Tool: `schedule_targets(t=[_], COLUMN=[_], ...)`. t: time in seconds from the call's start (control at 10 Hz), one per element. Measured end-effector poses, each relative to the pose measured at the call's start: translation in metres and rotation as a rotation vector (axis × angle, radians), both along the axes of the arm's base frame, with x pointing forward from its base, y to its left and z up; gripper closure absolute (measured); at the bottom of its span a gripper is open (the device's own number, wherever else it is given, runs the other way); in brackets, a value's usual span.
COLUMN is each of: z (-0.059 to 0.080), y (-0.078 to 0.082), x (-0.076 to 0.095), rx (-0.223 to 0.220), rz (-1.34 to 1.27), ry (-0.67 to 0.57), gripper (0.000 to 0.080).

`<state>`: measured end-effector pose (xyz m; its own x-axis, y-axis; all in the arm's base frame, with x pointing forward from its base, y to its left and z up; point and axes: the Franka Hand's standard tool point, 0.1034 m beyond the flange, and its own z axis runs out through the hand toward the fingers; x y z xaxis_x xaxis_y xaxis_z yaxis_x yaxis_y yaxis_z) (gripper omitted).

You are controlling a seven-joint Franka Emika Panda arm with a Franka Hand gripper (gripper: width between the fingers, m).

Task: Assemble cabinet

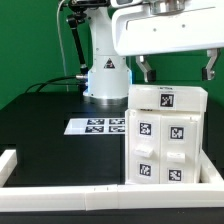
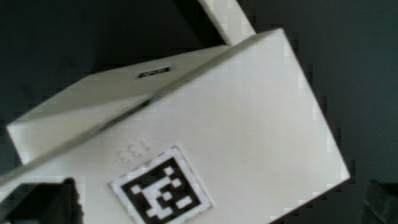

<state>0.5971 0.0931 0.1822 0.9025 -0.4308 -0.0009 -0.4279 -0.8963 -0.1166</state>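
The gripper point(image 1: 176, 70) hangs above the white plastic boxy cabinet point(image 1: 166, 138) with its two dark fingers point(image 1: 145, 70) spread apart and holding nothing; the fingers appear to stand clear of the cabinet's top face rather than touching it. The cabinet stands upright on the black bench point(image 1: 45, 125) at the exterior view's right, near the camera, close against the long low white rail point(image 1: 100, 195) that runs along the near edge. The flat white marker board point(image 1: 98, 126) lies just beside it to the exterior view's left, in front of the arm's white base point(image 1: 106, 75). Judged from these views, assembly is well advanced: the tagged front blocks appear seated in the shell and no loose part is visible on the bench. Whether any part remains unfitted cannot be told. The wrist view shows part of a white rail and the cabinet point(image 2: 196, 130) at close range, tilted across the frame, with two black-and-white tags; the gripper tips there are too dark and cropped to judge. Only the exterior view shows the board.
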Motion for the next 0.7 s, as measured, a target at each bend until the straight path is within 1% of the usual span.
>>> schedule_targets(t=[0.1, 0.4, 0.7], z=[0.0000, 0.0026, 0.0025], y=[-0.0020, -0.0065, -0.0079], x=[-0.0009, 0.0011, 0.0015], rx=[-0.046, -0.065, -0.076], rz=[0.158, 0.550, 0.774], ry=[-0.007, -0.030, -0.044], gripper=[0.0002, 0.0002, 0.0002])
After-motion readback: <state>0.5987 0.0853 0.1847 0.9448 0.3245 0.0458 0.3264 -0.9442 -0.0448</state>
